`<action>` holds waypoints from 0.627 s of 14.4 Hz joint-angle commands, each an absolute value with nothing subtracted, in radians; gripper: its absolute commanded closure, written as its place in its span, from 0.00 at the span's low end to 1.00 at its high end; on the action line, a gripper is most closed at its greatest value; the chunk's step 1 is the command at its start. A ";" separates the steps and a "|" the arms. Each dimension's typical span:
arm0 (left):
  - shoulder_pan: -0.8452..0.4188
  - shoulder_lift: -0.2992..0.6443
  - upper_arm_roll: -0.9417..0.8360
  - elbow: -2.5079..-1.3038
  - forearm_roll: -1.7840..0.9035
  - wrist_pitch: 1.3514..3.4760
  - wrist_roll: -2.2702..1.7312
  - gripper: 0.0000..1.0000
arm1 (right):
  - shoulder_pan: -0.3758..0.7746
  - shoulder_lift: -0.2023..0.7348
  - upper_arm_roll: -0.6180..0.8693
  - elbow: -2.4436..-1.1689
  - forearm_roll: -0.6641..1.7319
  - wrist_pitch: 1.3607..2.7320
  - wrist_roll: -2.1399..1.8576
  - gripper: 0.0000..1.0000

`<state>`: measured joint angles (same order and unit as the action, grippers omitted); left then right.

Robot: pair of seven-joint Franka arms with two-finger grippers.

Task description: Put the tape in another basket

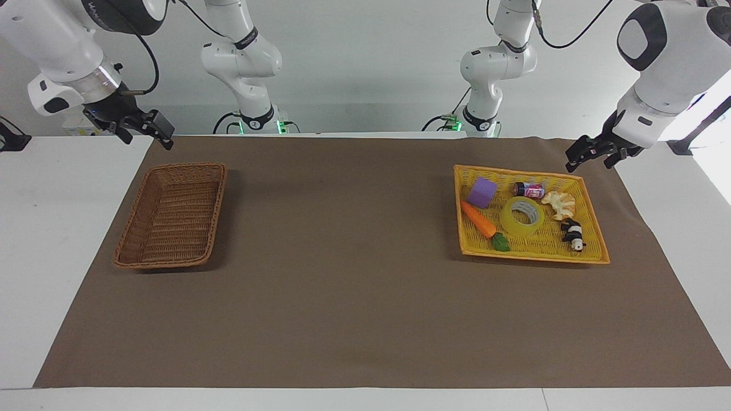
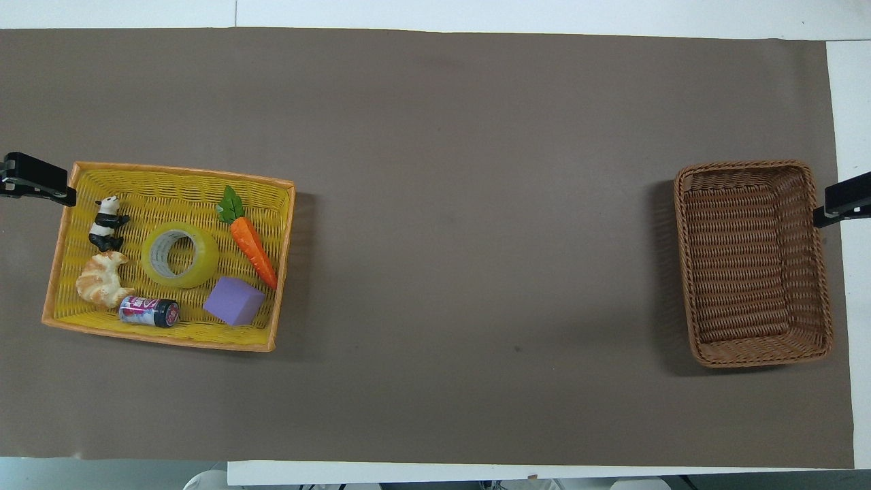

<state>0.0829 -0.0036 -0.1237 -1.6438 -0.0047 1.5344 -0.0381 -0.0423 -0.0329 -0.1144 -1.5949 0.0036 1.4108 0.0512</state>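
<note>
The tape [image 1: 522, 216] is a yellow translucent roll lying flat in the middle of the flat yellow tray [image 1: 534, 258] at the left arm's end of the table; it also shows in the overhead view [image 2: 180, 255]. The brown wicker basket [image 1: 174, 214] stands empty at the right arm's end, also seen from overhead [image 2: 752, 262]. My left gripper [image 1: 593, 154] is open and empty, raised beside the tray's corner nearest the robots. My right gripper [image 1: 145, 132] is open and empty, raised beside the brown basket's near end.
In the yellow tray around the tape lie a purple cube [image 1: 482, 192], a toy carrot [image 1: 480, 220], a small can [image 1: 529, 189], a croissant [image 1: 560, 204] and a panda figure [image 1: 573, 233]. A brown mat [image 1: 342, 257] covers the table between the baskets.
</note>
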 commanded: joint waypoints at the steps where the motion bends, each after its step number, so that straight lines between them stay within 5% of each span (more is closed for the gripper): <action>1: 0.069 -0.023 -0.120 -1.667 0.014 1.528 -0.051 0.00 | -0.044 -0.052 -0.114 -1.612 0.005 1.413 0.035 0.00; 6: 0.068 -0.037 -0.121 -1.695 0.014 1.538 -0.060 0.00 | -0.044 -0.052 -0.114 -1.612 0.005 1.413 0.035 0.00; 9: 0.084 -0.153 -0.120 -1.969 0.014 1.801 -0.049 0.00 | -0.044 -0.052 -0.114 -1.612 0.005 1.413 0.035 0.00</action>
<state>0.0833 -0.0324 -0.1256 -1.7401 -0.0035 1.6290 -0.0394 -0.0423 -0.0329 -0.1144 -1.5949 0.0036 1.4108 0.0512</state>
